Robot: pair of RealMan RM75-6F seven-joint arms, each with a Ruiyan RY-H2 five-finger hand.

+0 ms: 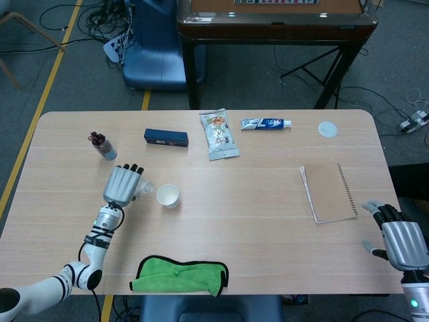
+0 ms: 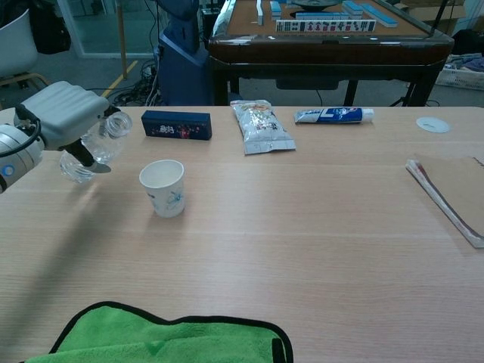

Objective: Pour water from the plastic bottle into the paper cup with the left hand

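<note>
My left hand [image 2: 62,113] [image 1: 123,184] grips a clear plastic bottle [image 2: 97,146], lifted off the table and tilted with its open neck [image 2: 119,121] pointing right toward the paper cup. The bottle's neck [image 1: 146,188] shows just left of the cup in the head view. The white paper cup [image 2: 163,187] [image 1: 168,196] stands upright on the table, a little right of and below the bottle's mouth. My right hand [image 1: 401,240] hovers above the table's near right corner, fingers apart, holding nothing.
A dark blue box [image 2: 176,125], a snack bag [image 2: 262,126] and a toothpaste tube [image 2: 333,115] lie along the far side. A notebook [image 1: 328,192] lies at right, a green cloth [image 1: 179,276] at the near edge, and a small jar [image 1: 102,145] at far left.
</note>
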